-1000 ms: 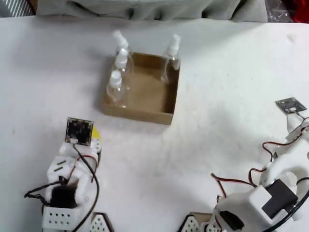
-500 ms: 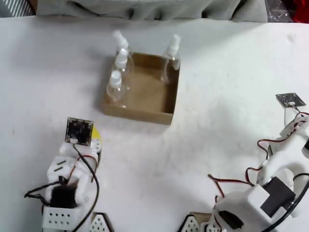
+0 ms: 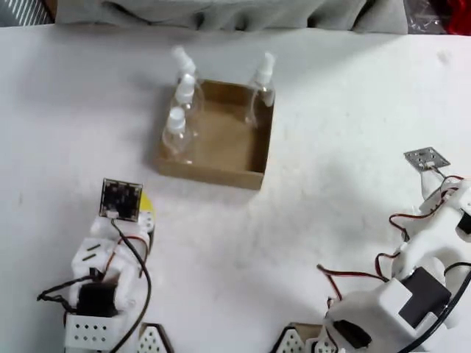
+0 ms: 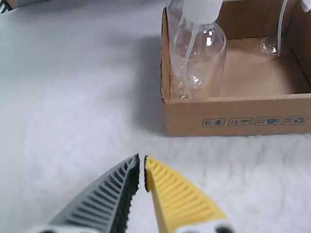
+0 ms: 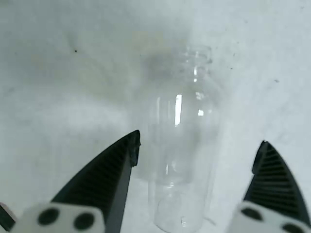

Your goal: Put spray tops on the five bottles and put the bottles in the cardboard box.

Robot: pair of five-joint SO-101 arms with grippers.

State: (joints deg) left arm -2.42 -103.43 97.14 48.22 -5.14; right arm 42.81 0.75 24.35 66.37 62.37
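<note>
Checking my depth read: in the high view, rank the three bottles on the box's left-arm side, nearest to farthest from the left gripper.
1. Front bottle, in the cardboard box corner nearest the left gripper.
2. Middle bottle, just behind it.
3. Back bottle, farthest along that wall.

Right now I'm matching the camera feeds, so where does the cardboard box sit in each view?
High view: the cardboard box stands on the table beyond both arms.
Left wrist view: its near wall, just ahead of the shut left jaws.
Right wrist view: faces a topless bottle ahead of the open right jaws.
Shared landmark: spray bottle in the box's near-left corner.
</note>
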